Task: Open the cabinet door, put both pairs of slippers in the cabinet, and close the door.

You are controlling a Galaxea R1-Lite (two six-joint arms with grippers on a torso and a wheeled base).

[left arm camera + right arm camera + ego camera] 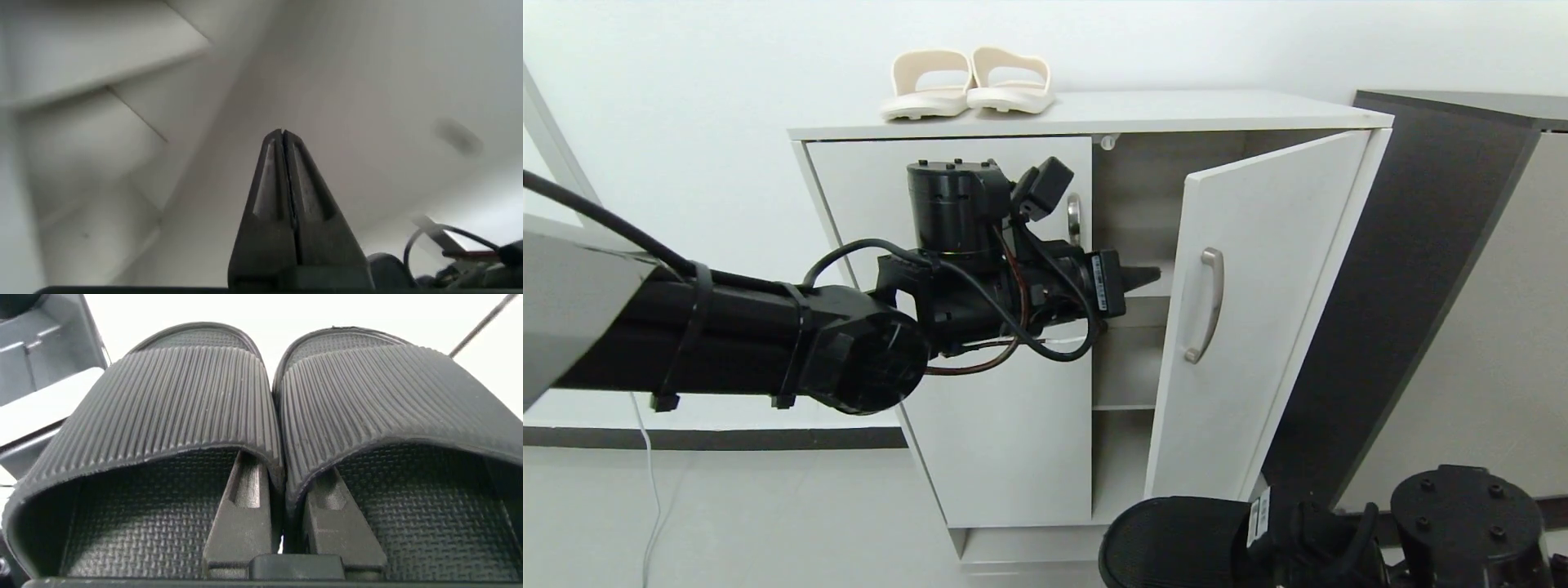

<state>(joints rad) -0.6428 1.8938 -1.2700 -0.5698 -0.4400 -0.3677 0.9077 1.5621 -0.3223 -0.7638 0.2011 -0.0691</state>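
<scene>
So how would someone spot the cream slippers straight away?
Find the white cabinet against the wall, right door open. The cream slippers sit side by side on its top, toward the left end. Unlike the black slippers, they are pale with smooth straps.

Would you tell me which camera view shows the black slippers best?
The right wrist view: the black slippers sit side by side, ribbed straps clear, with the right pincer clamping their inner walls. The head view catches a textured part of one slipper at its lower edge. The left wrist view faces the cabinet instead.
</scene>
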